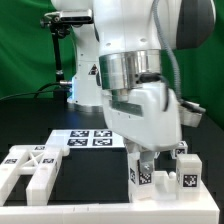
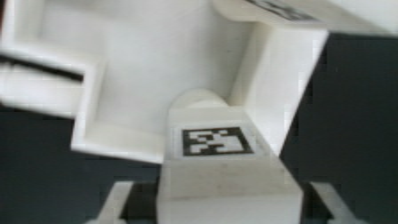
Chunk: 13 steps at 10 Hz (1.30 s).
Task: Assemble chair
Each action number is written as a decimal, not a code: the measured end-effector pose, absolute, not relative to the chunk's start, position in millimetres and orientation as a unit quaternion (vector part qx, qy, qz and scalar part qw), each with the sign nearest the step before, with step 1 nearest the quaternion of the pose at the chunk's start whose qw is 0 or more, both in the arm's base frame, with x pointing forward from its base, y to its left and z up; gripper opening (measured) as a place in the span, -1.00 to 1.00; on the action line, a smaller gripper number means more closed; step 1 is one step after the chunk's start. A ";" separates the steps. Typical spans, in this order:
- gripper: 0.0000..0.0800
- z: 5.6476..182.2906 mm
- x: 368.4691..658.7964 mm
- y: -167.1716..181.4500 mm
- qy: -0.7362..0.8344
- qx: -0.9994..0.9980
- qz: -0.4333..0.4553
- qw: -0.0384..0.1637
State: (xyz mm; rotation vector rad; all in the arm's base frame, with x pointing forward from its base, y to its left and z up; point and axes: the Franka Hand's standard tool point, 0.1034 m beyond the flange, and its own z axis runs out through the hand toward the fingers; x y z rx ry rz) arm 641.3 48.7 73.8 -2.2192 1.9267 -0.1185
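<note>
Though partly hidden, pincer [image 2: 214, 205] seemingly half-closed, pinching a tagged white chair piece [image 2: 214, 110].

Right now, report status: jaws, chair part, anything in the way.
Jaws shut on tagged bar. Bar upright, close beside tagged block at exterior view's right. Nothing visible in the way.
</note>
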 end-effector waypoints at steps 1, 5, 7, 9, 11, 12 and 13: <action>-0.28 73.6 641.0 47.9 0.674 -0.730 -0.034 0.106; 0.04 75.1 642.8 46.8 0.551 -0.828 -0.045 0.087; 0.57 78.8 645.9 56.9 0.382 -0.921 -0.046 0.066; 0.61 77.6 641.9 60.6 0.277 -0.959 -0.039 0.054; 0.62 77.2 641.9 58.4 0.201 -0.977 -0.043 0.049; 0.62 75.4 641.6 52.1 0.142 -0.988 -0.044 0.045; 0.62 73.1 640.9 46.0 0.086 -0.994 -0.047 0.041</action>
